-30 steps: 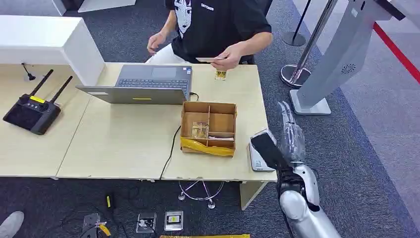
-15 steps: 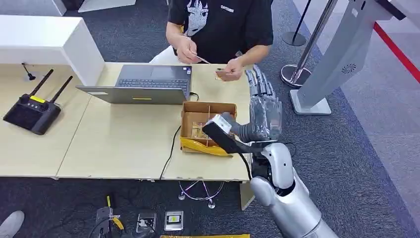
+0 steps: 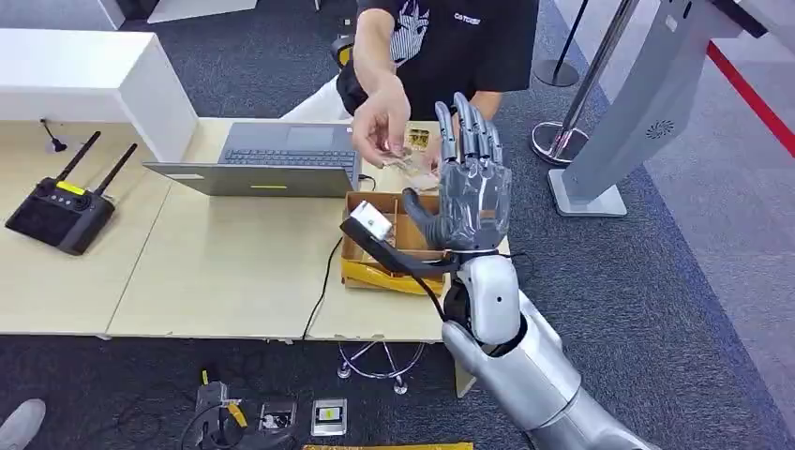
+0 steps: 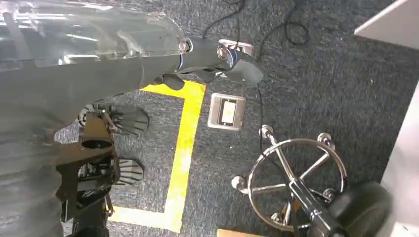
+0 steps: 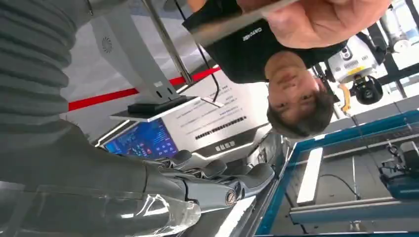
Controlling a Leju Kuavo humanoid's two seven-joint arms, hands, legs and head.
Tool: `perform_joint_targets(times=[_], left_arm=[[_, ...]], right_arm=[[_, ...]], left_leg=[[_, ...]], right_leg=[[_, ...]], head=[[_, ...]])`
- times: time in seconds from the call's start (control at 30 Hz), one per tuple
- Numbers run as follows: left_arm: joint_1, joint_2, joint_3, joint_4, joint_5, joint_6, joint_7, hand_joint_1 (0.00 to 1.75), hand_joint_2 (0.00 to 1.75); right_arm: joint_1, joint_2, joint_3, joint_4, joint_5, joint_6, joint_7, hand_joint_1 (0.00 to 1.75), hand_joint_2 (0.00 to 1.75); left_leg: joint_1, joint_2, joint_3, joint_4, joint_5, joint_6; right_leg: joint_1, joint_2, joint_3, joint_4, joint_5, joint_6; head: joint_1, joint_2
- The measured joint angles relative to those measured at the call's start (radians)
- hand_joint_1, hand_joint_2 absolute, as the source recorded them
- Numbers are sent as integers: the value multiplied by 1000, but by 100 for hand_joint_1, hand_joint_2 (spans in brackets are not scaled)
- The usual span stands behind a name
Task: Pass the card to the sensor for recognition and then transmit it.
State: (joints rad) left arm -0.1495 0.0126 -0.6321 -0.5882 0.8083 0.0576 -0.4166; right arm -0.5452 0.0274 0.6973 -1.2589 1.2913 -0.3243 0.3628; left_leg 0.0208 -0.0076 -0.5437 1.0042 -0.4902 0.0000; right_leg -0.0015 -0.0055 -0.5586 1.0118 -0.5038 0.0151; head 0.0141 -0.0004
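Desk (image 3: pixel 234 262) beneath; right hand (image 3: pixel 469 187) raised, fingers spread, empty, hiding person's card (image 5: pixel 232 22) partly; left hand (image 4: pixel 217 54) state unclear.

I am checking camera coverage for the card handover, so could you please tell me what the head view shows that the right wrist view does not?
The head view alone shows the table with the laptop, the cardboard box and the black controller.

The right wrist view alone shows the kiosk's blue screen and its panel of printed text.

Both show the raised, empty right robot hand with fingers apart, the person's hand reaching toward it, and the person's black shirt. The card is plain only at the wrist.
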Motion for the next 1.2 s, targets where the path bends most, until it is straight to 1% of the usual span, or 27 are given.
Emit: perform_joint_targets(times=[0.07, 0.1, 0.13, 0.17, 0.2, 0.37, 0.77, 0.97, 1.03, 1.2], left_arm=[[-3, -1, 0, 0, -3, -3, 2, 0, 175], [-5, -2, 0, 0, -7, -4, 5, 0, 175], [-6, -3, 0, 0, -8, -5, 7, 0, 175], [-7, -3, 0, 0, -9, -6, 8, 0, 175], [-8, -4, 0, 0, -10, -11, 9, 0, 175], [-19, -8, 0, 3, -19, -23, 9, 0, 175], [-27, -8, 0, 9, -23, -26, 9, 0, 175], [-25, -8, 2, 16, -29, -23, 9, 0, 175], [-22, -8, 3, 15, -31, -18, 9, 0, 175], [-19, -7, 3, 16, -34, -17, 9, 0, 175]], right_arm=[[-3, 3, 2, 8, 1, 0, 0, 0, 175], [-5, 3, 2, 15, 1, 1, 0, 65, 175], [-7, 4, 3, 21, 2, 2, 0, 164, 175], [-8, 5, 3, 25, 1, 2, 0, 171, 175], [-8, 7, 3, 32, 1, 5, 0, 175, 175], [-12, 15, 6, 66, -11, 34, -4, 175, 175], [-19, 22, 8, 110, -27, 52, -15, 175, 175], [-12, 28, 7, 129, -69, 44, -42, 175, 175], [7, 27, 7, 121, -80, 32, -51, 175, 175], [33, 24, 7, 95, -84, 31, -54, 175, 175]], left_leg=[[0, 0, 0, 0, 0, 0], [0, 0, 0, 0, 0, 0], [0, 0, 0, 0, 0, 0], [0, 0, 0, 0, 0, 0], [0, 0, 0, 0, 0, 0], [0, 0, 0, 0, 0, 0], [0, 0, 0, 0, 0, 0], [0, 0, 0, 0, 0, 0], [0, 0, 0, 0, 0, 0], [0, 0, 0, 0, 0, 0]], right_leg=[[0, 0, 0, 0, 0, 0], [0, 0, 0, 0, 0, 0], [0, 0, 0, 0, 0, 0], [0, 0, 0, 0, 0, 0], [0, 0, 0, 0, 0, 0], [0, 0, 0, 0, 0, 0], [0, 0, 0, 0, 0, 0], [0, 0, 0, 0, 0, 0], [0, 0, 0, 0, 0, 0], [0, 0, -1, 0, 0, 0]], head=[[0, 0], [0, 0], [0, 0], [0, 0], [0, 0], [0, 0], [0, 0], [0, 0], [0, 0], [0, 0]])
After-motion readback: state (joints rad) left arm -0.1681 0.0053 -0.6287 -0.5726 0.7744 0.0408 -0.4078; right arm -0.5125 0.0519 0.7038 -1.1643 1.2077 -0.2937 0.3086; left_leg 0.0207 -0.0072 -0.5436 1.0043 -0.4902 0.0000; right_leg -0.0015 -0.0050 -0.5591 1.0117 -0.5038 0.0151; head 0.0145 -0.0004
